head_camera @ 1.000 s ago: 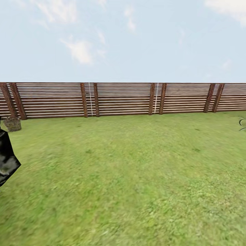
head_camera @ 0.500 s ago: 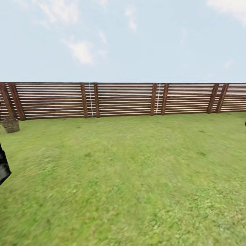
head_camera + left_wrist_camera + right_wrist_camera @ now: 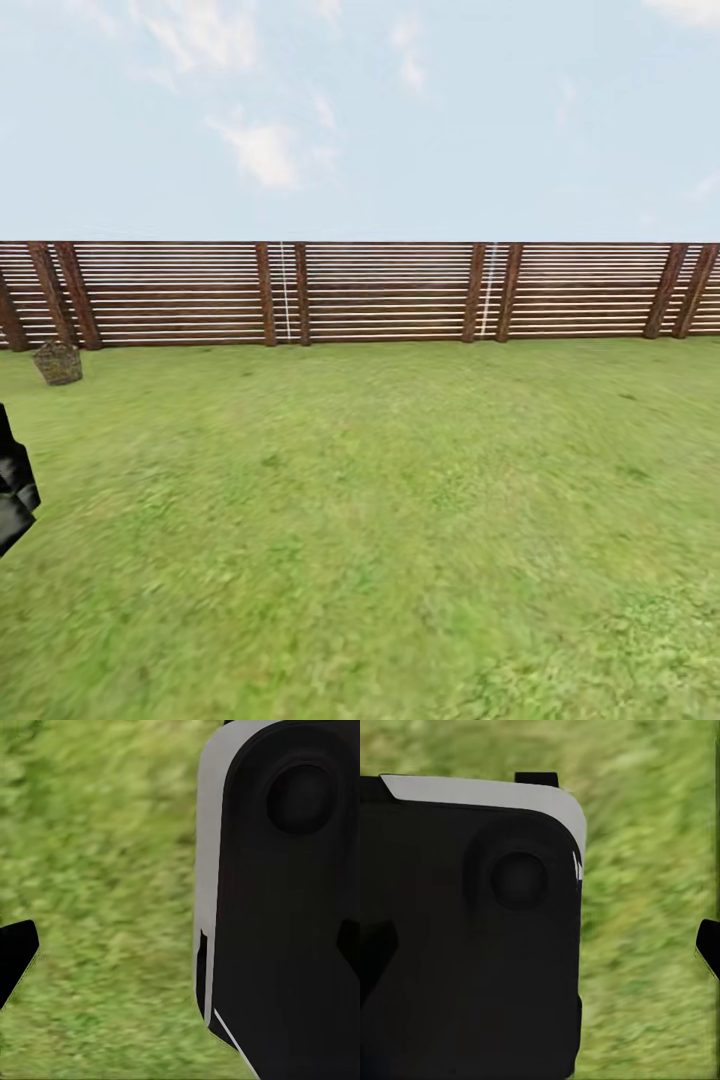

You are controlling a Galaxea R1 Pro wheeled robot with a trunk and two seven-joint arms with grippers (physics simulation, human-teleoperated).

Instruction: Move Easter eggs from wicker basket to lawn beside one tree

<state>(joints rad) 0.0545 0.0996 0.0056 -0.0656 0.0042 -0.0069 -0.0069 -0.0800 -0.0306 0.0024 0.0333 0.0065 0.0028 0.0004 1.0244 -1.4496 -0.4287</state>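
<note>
Left wrist view: a black fingertip of the left gripper (image 3: 15, 958) hangs over blurred grass beside the robot's black-and-grey body (image 3: 285, 892); whether it is wide or narrow I cannot tell, likewise for the right gripper (image 3: 709, 945). Well ahead of the left arm (image 3: 12, 490) across the lawn (image 3: 400, 520), the wicker basket (image 3: 58, 363) stands just before the slatted wooden fence (image 3: 380, 292).

A dark piece of the left arm (image 3: 14, 492) pokes in low at the edge — its gripper's state unreadable.
</note>
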